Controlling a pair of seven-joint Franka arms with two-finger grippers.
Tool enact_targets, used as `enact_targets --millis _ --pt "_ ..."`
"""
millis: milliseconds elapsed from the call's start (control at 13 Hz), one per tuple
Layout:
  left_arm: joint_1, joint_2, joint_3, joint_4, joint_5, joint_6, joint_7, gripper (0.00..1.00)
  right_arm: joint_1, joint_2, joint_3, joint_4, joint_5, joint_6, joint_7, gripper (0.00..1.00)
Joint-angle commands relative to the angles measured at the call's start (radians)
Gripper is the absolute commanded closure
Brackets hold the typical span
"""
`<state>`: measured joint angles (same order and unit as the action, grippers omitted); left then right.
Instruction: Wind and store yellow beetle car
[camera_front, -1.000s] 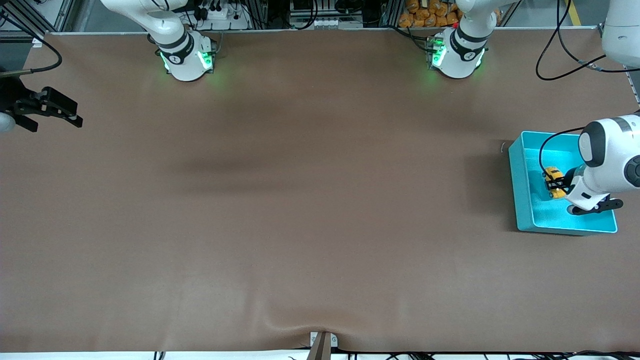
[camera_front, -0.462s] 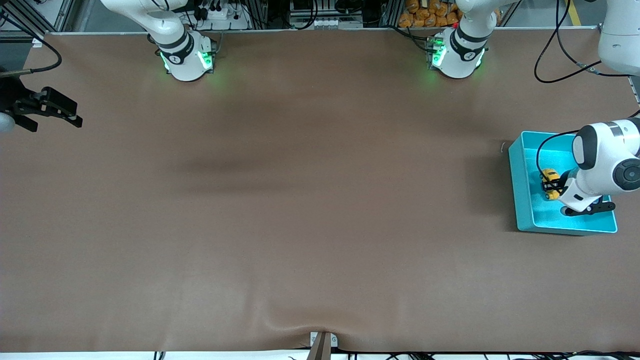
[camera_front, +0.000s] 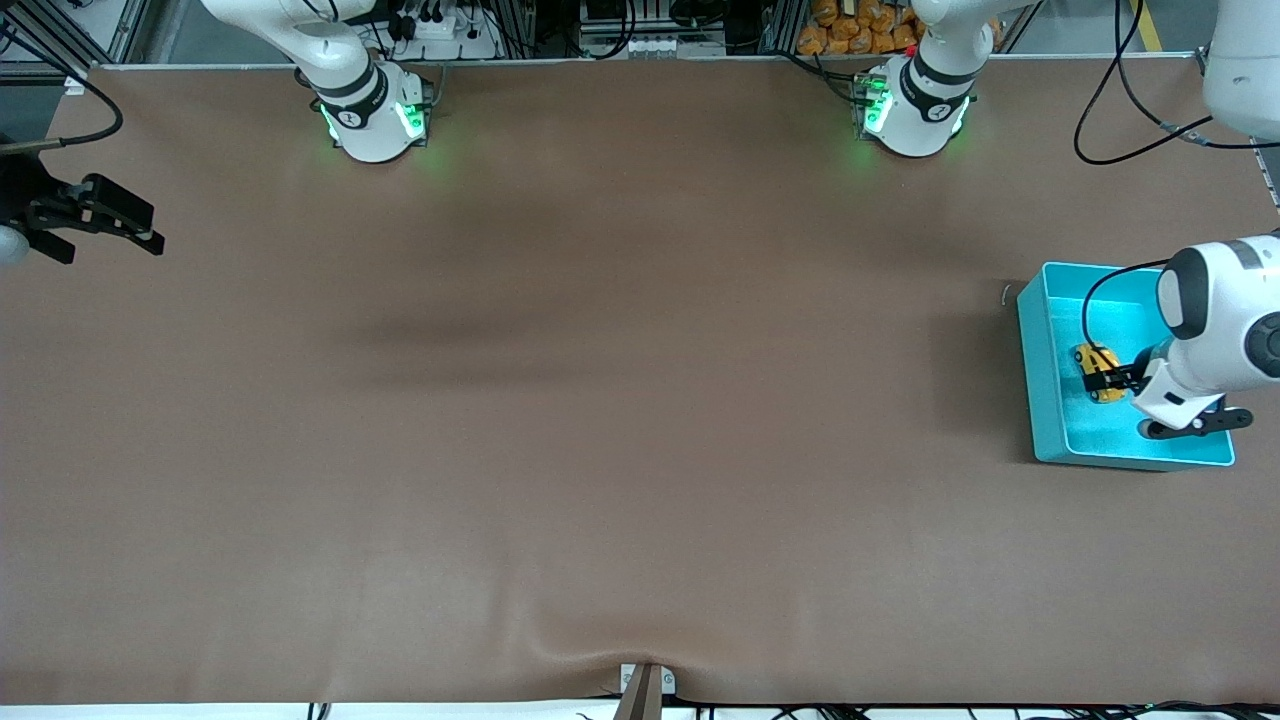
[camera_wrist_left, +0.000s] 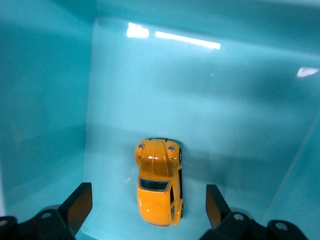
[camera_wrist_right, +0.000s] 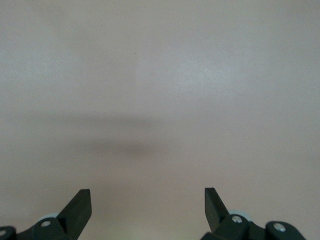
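The yellow beetle car (camera_wrist_left: 159, 181) lies released in the turquoise bin (camera_front: 1042, 380) between the spread left tool (camera_wrist_left: 145, 210), storage apparently complete; the right tool (camera_wrist_right: 147, 207), spread, waits above bare table (camera_front: 600, 400).

Front view high, facing both bases — left wrist close inside turquoise bin (camera_front: 1042, 380).
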<state>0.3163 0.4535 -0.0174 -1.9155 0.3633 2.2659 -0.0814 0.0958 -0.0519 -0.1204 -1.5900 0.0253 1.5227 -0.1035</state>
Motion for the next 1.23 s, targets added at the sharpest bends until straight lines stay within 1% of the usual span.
enact_targets --millis 0,154,385,615,692,846,1000,1154 --pt "-0.009 -0.113 -0.013 -0.008 -0.001 -0.07 -0.002 0.0 0.013 -0.016 -0.01 -0.002 -0.015 -0.009 0.019 0.0" --pt "-0.031 -0.176 -0.013 0.05 -0.059 -0.213 0.009 0.0 0.013 -0.016 -0.008 -0.002 -0.015 -0.009 0.019 0.0" --pt "-0.057 -0.228 -0.024 0.189 -0.13 -0.441 0.012 0.0 0.015 -0.017 -0.01 -0.002 -0.015 -0.009 0.019 0.0" --pt "-0.068 -0.282 -0.045 0.329 -0.223 -0.603 0.018 0.0 0.015 -0.017 -0.012 -0.001 -0.015 -0.006 0.019 0.0" --pt "-0.078 -0.298 -0.045 0.363 -0.259 -0.639 0.02 0.0 0.015 -0.016 -0.012 0.002 -0.015 -0.006 0.019 0.0" --pt "-0.118 -0.335 -0.045 0.401 -0.291 -0.657 0.023 0.0 0.016 -0.014 -0.013 0.004 -0.015 -0.004 0.019 0.0" --pt "-0.187 -0.375 -0.045 0.412 -0.294 -0.669 0.014 0.0 0.025 -0.012 -0.027 0.007 -0.01 -0.004 0.019 0.0" --pt "-0.246 -0.407 -0.045 0.412 -0.302 -0.69 0.005 0.0 0.024 -0.005 -0.025 0.007 -0.01 0.004 0.019 0.0"
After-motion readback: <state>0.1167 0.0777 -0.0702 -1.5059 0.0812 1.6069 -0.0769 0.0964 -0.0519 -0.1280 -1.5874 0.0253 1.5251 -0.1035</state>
